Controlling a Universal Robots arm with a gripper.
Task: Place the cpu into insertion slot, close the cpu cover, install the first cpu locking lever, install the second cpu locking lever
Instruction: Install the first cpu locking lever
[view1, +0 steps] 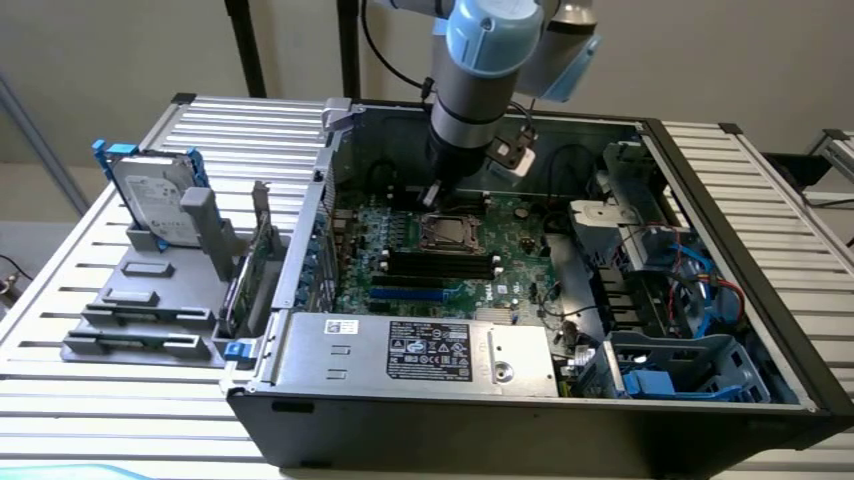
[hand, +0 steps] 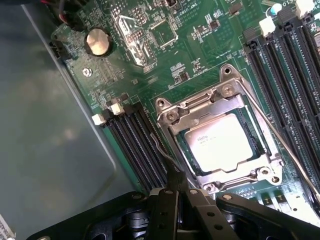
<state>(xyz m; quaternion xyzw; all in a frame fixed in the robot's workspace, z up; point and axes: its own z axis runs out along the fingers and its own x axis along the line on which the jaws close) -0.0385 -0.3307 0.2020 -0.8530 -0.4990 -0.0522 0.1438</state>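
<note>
Bench (view1: 120, 400): slatted metal top, carrying an open computer case (view1: 747, 250) across its middle and a grey drive rack (view1: 147, 300) towards the edge at the exterior view's left.
Drive rack: holds an upright hard drive (view1: 150, 195).
Case: lying on its side, with a green motherboard (hand: 150, 75) on its floor and a grey power supply (view1: 414, 350) along the near wall.
Insertion slot (hand: 172, 116): near the middle of the motherboard, between two banks of long black memory slots (hand: 140, 145).
Cpu (hand: 220, 142): seated flat in the insertion slot, pale top face showing through the window.
Cpu cover (hand: 210, 111): lowered over the cpu, its silvery frame lying around the chip's edges.
Far locking lever (hand: 287, 147): thin wire rod running along the cover's side away from the end effector; whether latched, not discernible.
Near locking lever (hand: 161, 146): thin wire rod between the cover and the adjacent memory slots, its end reaching the fingertips.
End effector (hand: 176, 182): lowered inside the case just beside the insertion slot, drawn narrow with its tips together at the end of the near locking lever; grip on that lever not discernible.
Coin cell (hand: 97, 41): round, brassy, on the motherboard well apart from the insertion slot.
</note>
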